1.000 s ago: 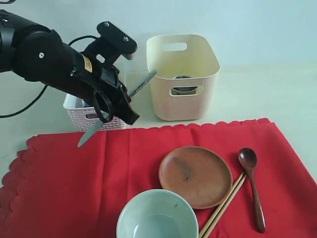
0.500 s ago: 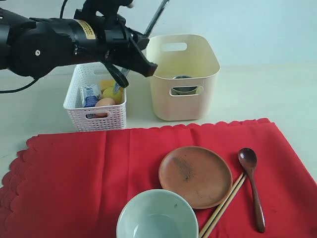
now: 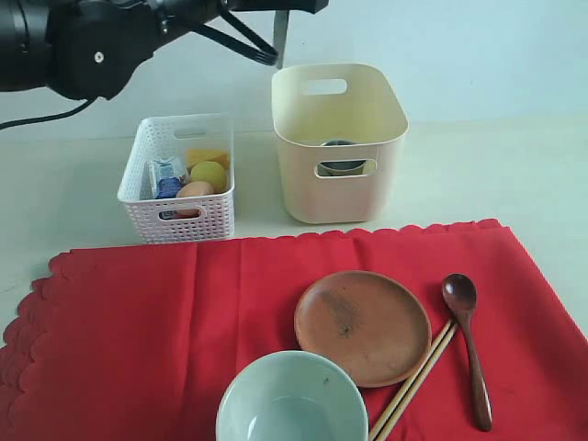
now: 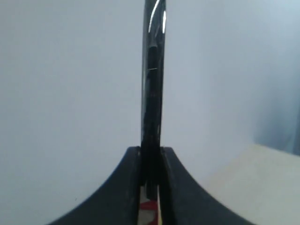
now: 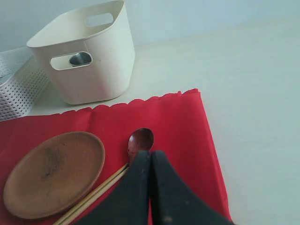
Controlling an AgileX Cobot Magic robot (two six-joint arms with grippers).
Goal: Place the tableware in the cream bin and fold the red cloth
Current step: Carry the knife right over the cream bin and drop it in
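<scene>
My left gripper (image 4: 151, 157) is shut on the knife (image 4: 153, 70). In the exterior view the knife (image 3: 280, 39) hangs upright from the top edge, just above the back left rim of the cream bin (image 3: 340, 129). A steel cup (image 3: 342, 154) stands inside the bin. On the red cloth (image 3: 129, 340) lie the brown plate (image 3: 362, 326), pale green bowl (image 3: 292, 400), dark wooden spoon (image 3: 469, 344) and chopsticks (image 3: 413, 381). My right gripper (image 5: 150, 155) is shut and empty, held still short of the spoon (image 5: 141, 139) beside the plate (image 5: 54, 173).
A white lattice basket (image 3: 179, 216) with a lemon, an egg and a small carton stands left of the cream bin. The left arm (image 3: 92, 46) spans the upper left. Bare pale table lies to the right of the cloth.
The left arm has risen and swung right with the knife, from over the basket to above the cream bin's rim. The knife turned from slanted to upright.
</scene>
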